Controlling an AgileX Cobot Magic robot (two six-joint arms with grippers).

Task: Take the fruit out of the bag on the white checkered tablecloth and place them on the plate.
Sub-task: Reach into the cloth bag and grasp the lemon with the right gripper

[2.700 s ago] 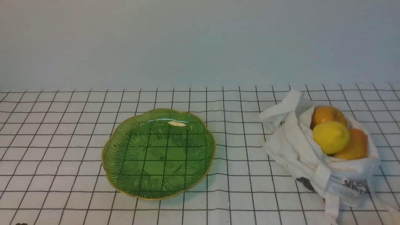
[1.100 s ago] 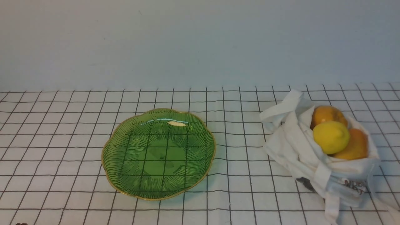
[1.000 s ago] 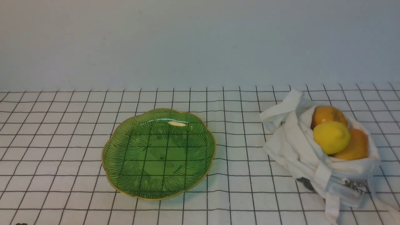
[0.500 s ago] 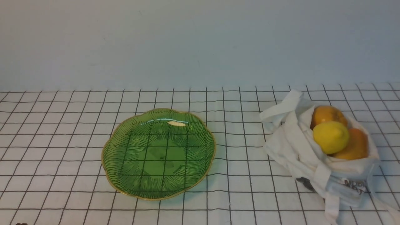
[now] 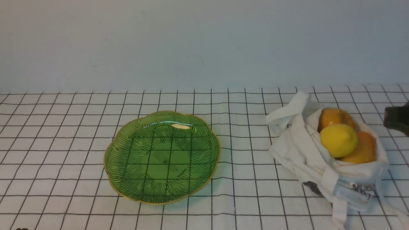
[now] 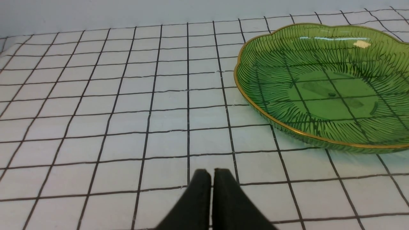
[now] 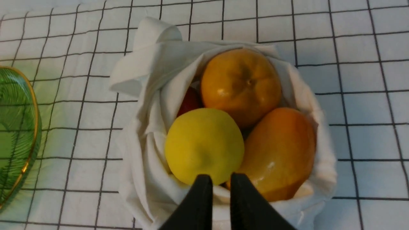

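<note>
1. Hovering near the bag (image 7: 140, 127), right gripper (image 7: 221, 176) with fingertips slightly apart; partly visible as a dark shape at the right edge of the front view.
2. Lying in the bag mouth: yellow lemon (image 7: 204, 145), nearest the plate side, touching round orange fruit (image 7: 241, 86) behind and elongated orange fruit (image 7: 279, 153) on the right.
3. Showing between lemon, round fruit and bag wall: dark red item (image 7: 190, 101), mostly hidden; identity not determinable.
4. Surrounding all fruit: white cloth bag, slumped, mouth open, with one strap (image 5: 284, 113) folded over toward the plate and dark lettering (image 5: 362, 190) on the near side, partly creased.
5. Resting well apart from the bag, left of center in the front view: green glass plate (image 5: 164, 159), upright, gold-rimmed, bare.
6. Supporting both bag and plate: white checkered tablecloth (image 5: 244, 195), extending back to a plain pale wall (image 5: 204, 41).
7. Pointing over the tablecloth near the plate: left gripper (image 6: 212, 172), fingertips together apart from a thin slit.
</note>
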